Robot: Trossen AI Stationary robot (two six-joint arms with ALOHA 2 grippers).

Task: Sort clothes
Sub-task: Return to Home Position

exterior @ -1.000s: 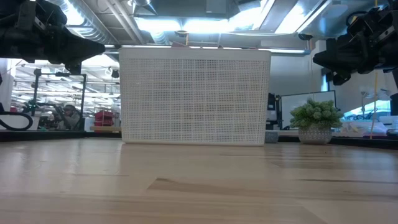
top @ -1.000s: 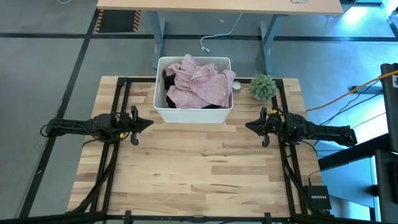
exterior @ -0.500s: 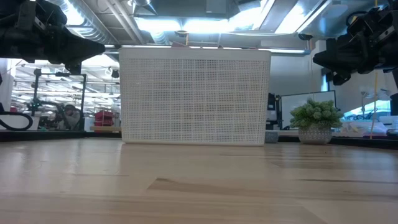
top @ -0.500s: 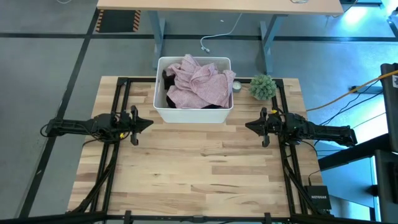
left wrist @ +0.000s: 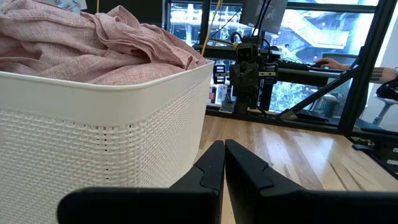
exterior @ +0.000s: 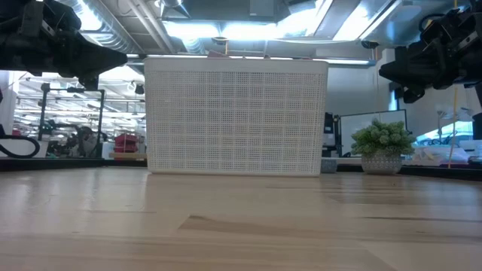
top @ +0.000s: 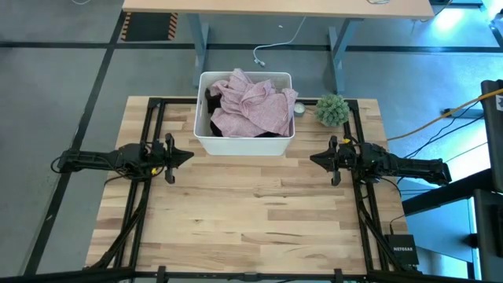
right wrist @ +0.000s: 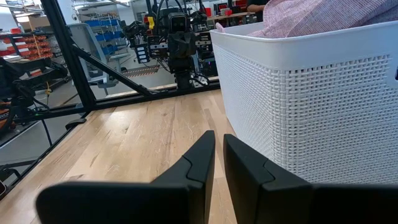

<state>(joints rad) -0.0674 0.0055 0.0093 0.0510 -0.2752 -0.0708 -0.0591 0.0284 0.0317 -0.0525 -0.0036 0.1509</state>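
Two garments could be made out. A mottled pink garment (top: 250,106) lay heaped above the rim of the white laundry tub (top: 244,145), with a black garment (top: 212,102) at the tub's left corner beneath it. Anything deeper was hidden by the heap, and in the low view the tub wall hid all clothing.

Left gripper (top: 188,155): fingers closed together, holding nothing. The tub sat near its tips, on the far side, not touching.

Right gripper (top: 313,159): fingers likewise closed. The tub was near on its far side, and the small plant (top: 332,109) was also beyond it.

Open table (top: 251,212) lay between both grippers and out to the near edge.
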